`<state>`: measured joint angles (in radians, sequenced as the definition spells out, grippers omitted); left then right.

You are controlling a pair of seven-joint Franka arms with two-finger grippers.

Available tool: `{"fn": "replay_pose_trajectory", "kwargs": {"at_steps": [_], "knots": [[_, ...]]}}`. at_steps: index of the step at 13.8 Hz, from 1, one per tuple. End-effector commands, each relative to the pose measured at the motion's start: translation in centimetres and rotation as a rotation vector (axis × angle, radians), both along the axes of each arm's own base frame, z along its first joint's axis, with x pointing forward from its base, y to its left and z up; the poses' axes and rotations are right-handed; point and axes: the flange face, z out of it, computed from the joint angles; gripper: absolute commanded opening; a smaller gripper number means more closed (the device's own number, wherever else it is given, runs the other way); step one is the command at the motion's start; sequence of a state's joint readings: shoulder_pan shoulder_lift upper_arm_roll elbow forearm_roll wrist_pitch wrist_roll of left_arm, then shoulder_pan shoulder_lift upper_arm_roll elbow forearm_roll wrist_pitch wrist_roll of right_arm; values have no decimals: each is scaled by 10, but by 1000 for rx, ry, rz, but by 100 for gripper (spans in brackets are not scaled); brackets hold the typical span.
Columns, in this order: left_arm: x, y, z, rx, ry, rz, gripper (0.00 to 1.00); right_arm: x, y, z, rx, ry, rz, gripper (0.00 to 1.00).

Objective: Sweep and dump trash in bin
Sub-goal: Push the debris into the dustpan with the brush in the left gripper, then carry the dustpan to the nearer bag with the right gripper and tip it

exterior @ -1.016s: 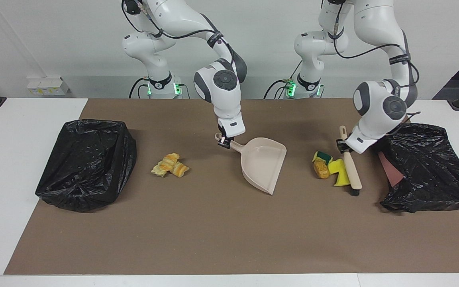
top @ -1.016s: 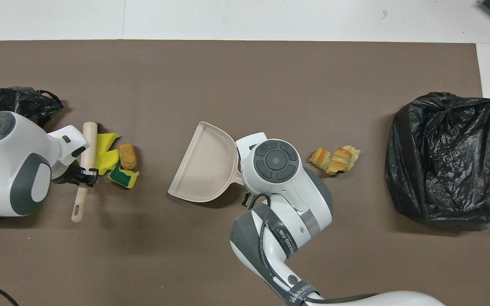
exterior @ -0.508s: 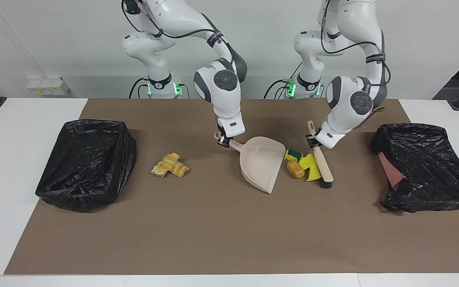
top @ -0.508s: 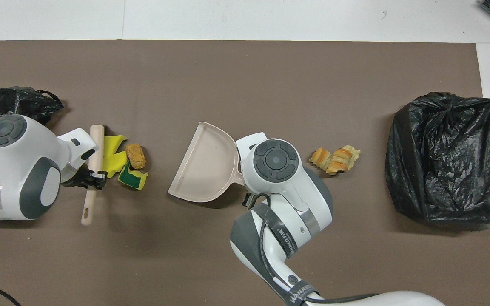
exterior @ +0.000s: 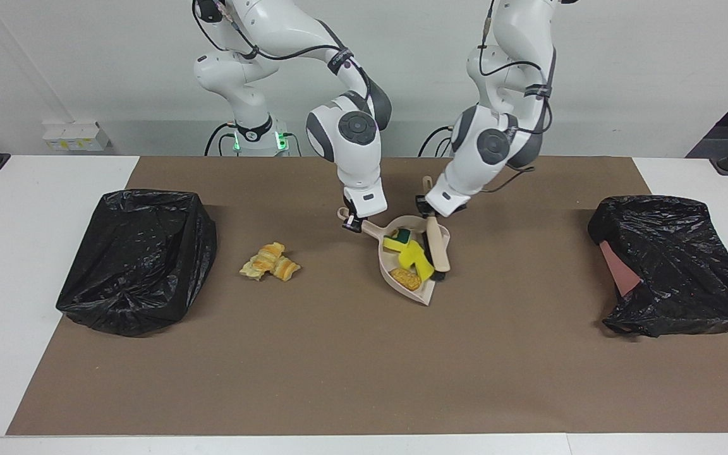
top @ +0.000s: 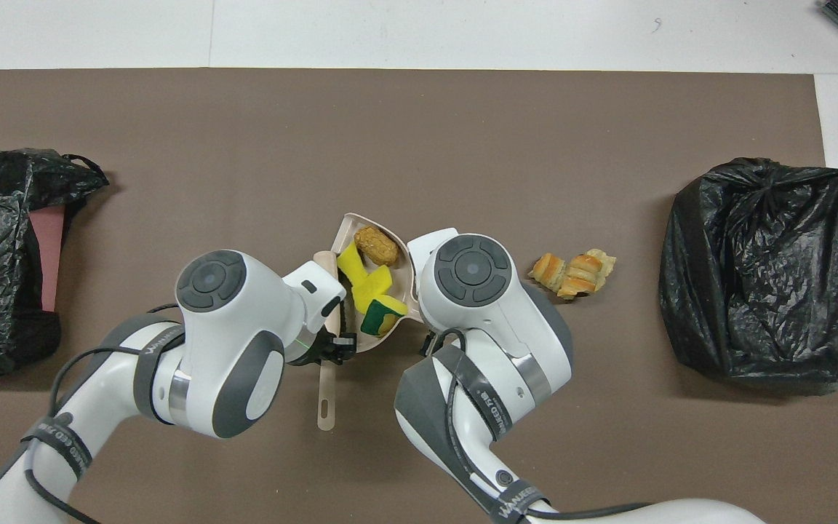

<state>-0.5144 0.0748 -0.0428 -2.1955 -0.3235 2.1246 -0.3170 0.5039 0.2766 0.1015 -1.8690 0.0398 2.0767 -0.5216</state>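
Facing view: right gripper (exterior: 352, 222) clamped on the dustpan (exterior: 416, 297) handle; left gripper (exterior: 425, 208) closed on the brush (exterior: 438, 249), whose head lies in the pan beside the sponge bits (exterior: 411, 254) and orange-brown lump (exterior: 406, 277). Overhead view: the pastry chunks (top: 572, 271) lie on the mat (toward the right arm's bin (top: 761, 269)), apart from both grippers.

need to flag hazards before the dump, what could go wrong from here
1. The sponge bits and orange-brown lump lie in the dustpan; tilting it could spill them.
2. The pastry chunks lie unswept on the mat and may get left out.
3. The brush, held by the left gripper, rests in the pan and could snag.
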Motion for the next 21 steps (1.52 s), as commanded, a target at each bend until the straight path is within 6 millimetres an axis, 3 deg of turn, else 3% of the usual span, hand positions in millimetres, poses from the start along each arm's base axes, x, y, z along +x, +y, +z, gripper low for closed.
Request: {"fn": "replay_pose_trajectory", "kwargs": {"at_steps": [1, 3, 6, 8, 11, 14, 17, 19, 21], "knots": [[1, 0, 9, -26, -9, -2, 0, -3, -1, 7, 9, 15, -21, 0], [14, 12, 22, -24, -5, 17, 0, -2, -1, 8, 10, 14, -19, 0], [46, 67, 58, 5, -27, 79, 0, -1, -5, 11, 13, 9, -21, 0], [45, 85, 73, 26, -47, 114, 0, 1, -13, 23, 16, 4, -34, 0], [41, 96, 74, 92, -44, 152, 0, 8, -49, 56, 7, 12, -54, 0], [15, 68, 69, 115, -34, 188, 0, 22, -108, 105, 30, -37, -59, 0], [-23, 14, 49, 144, -36, 211, 0, 31, -169, 149, 36, -109, -105, 0], [-58, -20, 26, 151, -58, 218, 0, 35, -236, 170, 26, -113, -124, 0], [-92, -35, 3, 168, -54, 163, 0, 38, -301, 179, 18, -114, -128, 0]]}}
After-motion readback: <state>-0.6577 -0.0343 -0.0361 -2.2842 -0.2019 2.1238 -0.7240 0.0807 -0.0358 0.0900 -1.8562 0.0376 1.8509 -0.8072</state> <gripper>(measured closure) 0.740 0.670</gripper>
